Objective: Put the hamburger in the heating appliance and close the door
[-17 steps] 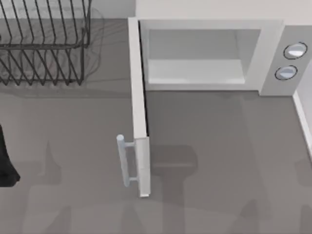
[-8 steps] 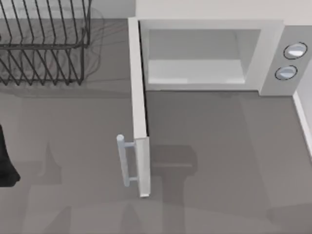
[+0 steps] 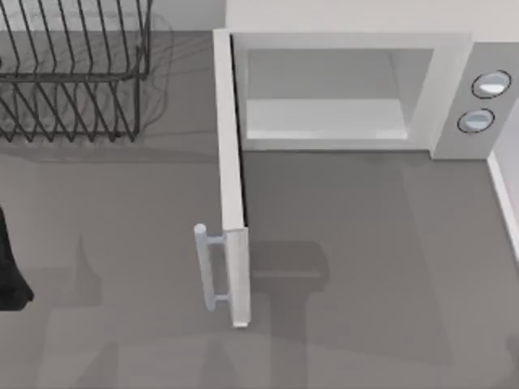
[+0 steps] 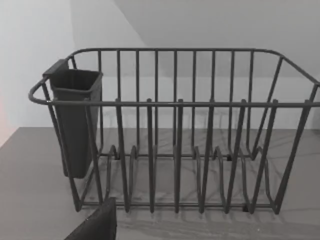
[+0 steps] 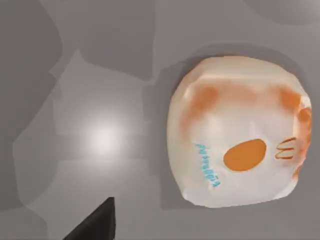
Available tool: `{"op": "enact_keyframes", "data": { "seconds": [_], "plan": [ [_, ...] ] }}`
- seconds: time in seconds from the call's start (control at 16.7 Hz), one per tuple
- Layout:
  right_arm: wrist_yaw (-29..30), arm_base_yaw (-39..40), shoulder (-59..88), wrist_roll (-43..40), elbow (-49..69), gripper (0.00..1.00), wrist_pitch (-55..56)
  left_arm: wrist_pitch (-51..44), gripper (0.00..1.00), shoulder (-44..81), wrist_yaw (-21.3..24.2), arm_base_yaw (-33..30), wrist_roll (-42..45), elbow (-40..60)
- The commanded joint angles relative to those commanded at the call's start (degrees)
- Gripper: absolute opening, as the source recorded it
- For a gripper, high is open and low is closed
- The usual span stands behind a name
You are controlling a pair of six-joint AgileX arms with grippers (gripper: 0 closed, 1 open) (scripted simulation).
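standing open door (image 3: 231, 178), maybe hamburger (image 5: 237, 132) below

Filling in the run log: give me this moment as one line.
door: open | microwave: cavity bare | hamburger: on table under right wrist camera | left arm: parked, table's left edge, facing wire rack

white microwave (image 3: 349, 89), silvery-blue knobs (image 3: 491, 83); black wire rack (image 4: 175, 130); pale burger (image 5: 237, 132) w/ orange blotches, teal lettering; grey desk (image 3: 365, 243)
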Motion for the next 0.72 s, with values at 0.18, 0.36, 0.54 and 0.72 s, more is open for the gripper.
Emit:
{"op": "enact_keyframes", "data": {
  "seconds": [0.18, 0.36, 0.54, 0.72],
  "plan": [
    [-0.04, -0.35, 0.88, -0.56, 0.57, 1.0, -0.58, 0.0, 1.0, 0.0, 0.0, 0.0, 0.0, 0.0],
    [-0.02, -0.09, 0.68, -0.49, 0.38, 1.0, -0.43, 0.0, 1.0, 0.0, 0.0, 0.0, 0.0, 0.0],
    [-0.04, -0.16, 2.04, -0.38, -0.93, 1.0, 1.9, 0.0, 1.0, 0.0, 0.0, 0.0, 0.0, 0.0],
    [-0.05, -0.19, 5.82, -0.3, -4.47, 1.0, 9.65, 0.0, 1.0, 0.0, 0.0, 0.0, 0.0, 0.0]
  ]
}}
